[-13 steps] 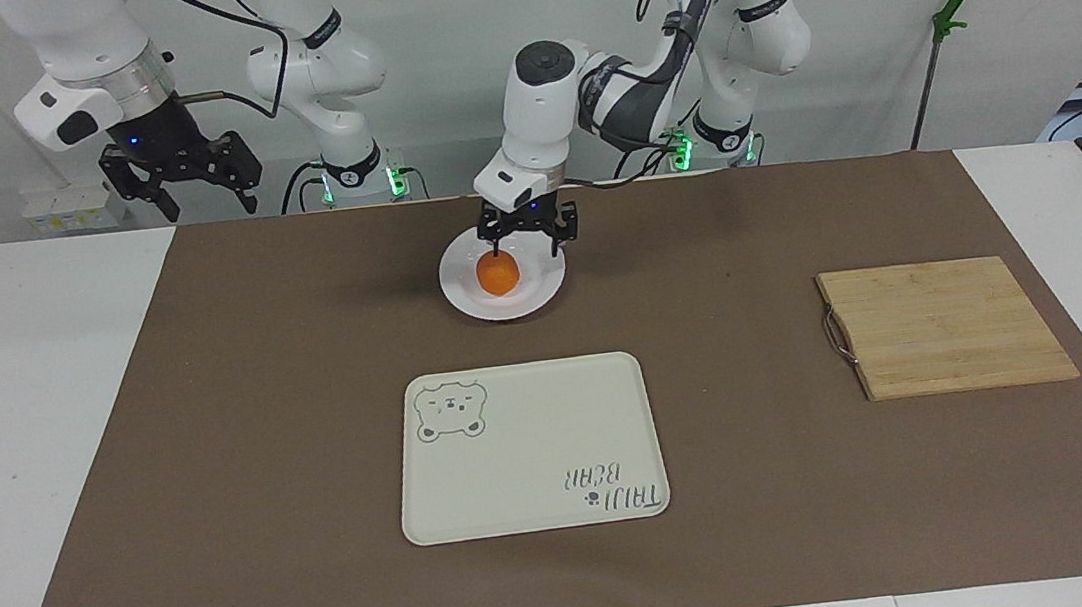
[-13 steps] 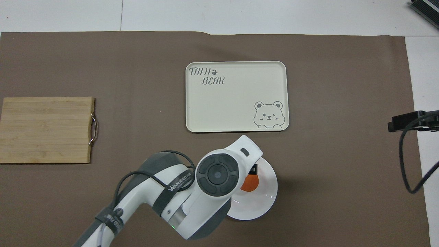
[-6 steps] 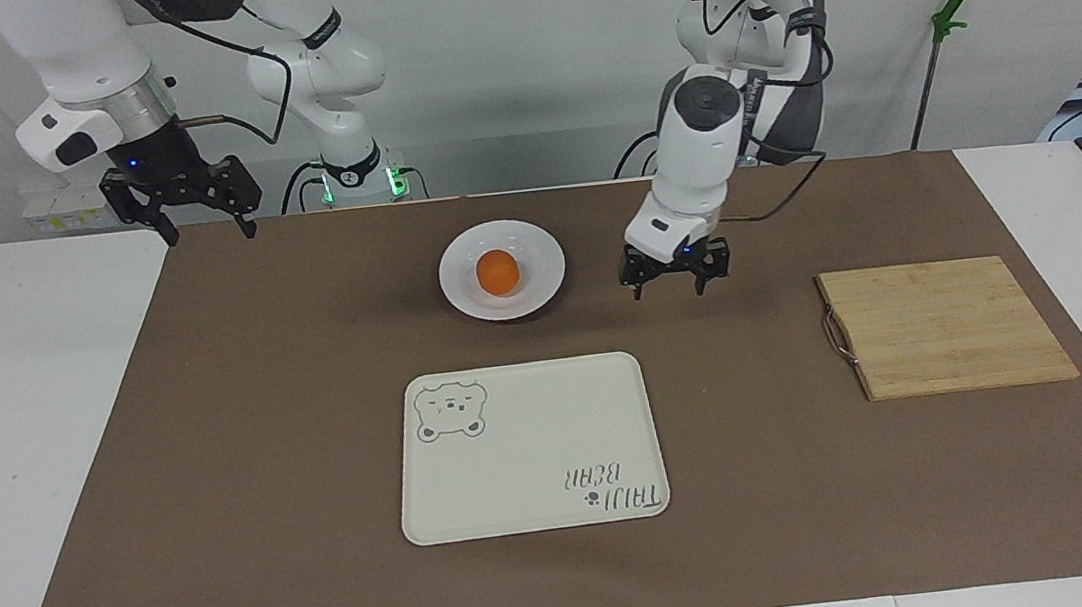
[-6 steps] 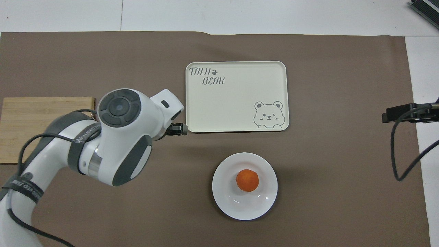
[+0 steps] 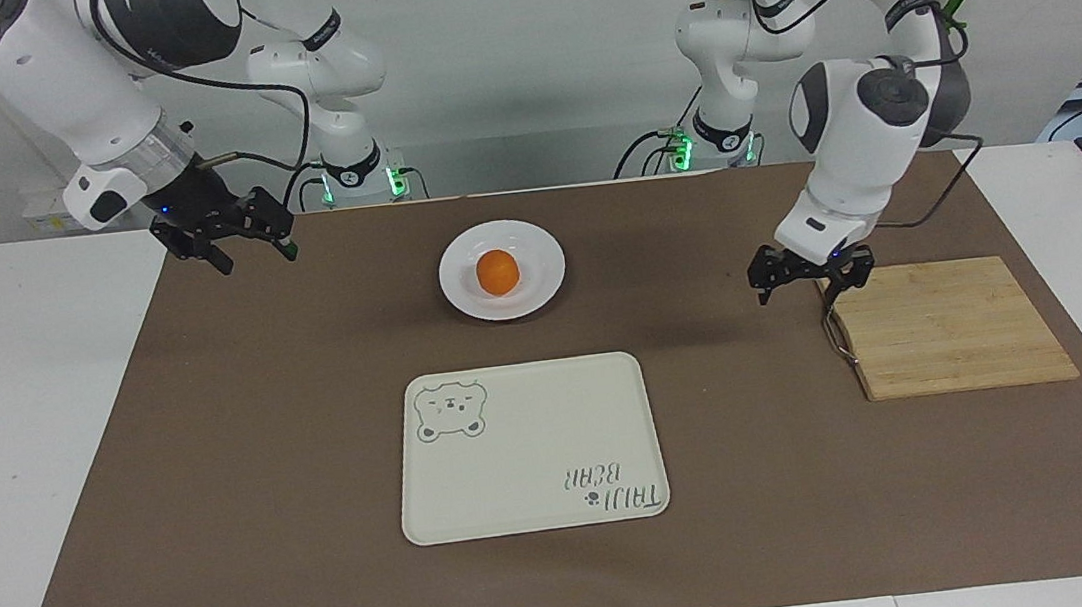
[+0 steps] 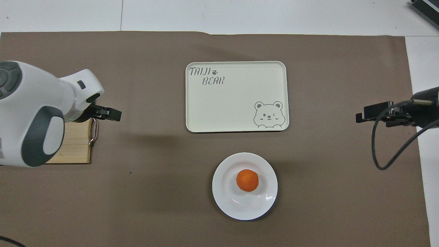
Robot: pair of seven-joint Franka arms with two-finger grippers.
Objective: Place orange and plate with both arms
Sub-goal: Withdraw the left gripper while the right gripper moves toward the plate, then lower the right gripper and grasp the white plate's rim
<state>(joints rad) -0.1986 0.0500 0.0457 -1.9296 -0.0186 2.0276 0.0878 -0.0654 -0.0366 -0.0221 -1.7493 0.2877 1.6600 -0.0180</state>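
The orange [image 5: 498, 273] [image 6: 247, 180] rests in the middle of the white plate [image 5: 541, 281] [image 6: 255, 208], which stands on the brown mat close to the robots. My left gripper [image 5: 799, 298] [image 6: 109, 114] hangs open and holds nothing. It is well above the mat at the handle edge of the wooden board, well away from the plate. Above the mat's corner at the right arm's end, my right gripper [image 5: 257, 257] [image 6: 364, 116] is open and holds nothing.
A cream rectangular tray [image 5: 526, 446] [image 6: 236, 99] with a bear drawing lies farther from the robots than the plate. A bamboo cutting board [image 5: 951, 326] [image 6: 73, 147] with a metal handle [image 5: 836, 333] lies toward the left arm's end of the table.
My left gripper has lifted off the orange and swung from over the plate to the cutting board's handle edge. My right gripper has come down and in a little over the mat's corner.
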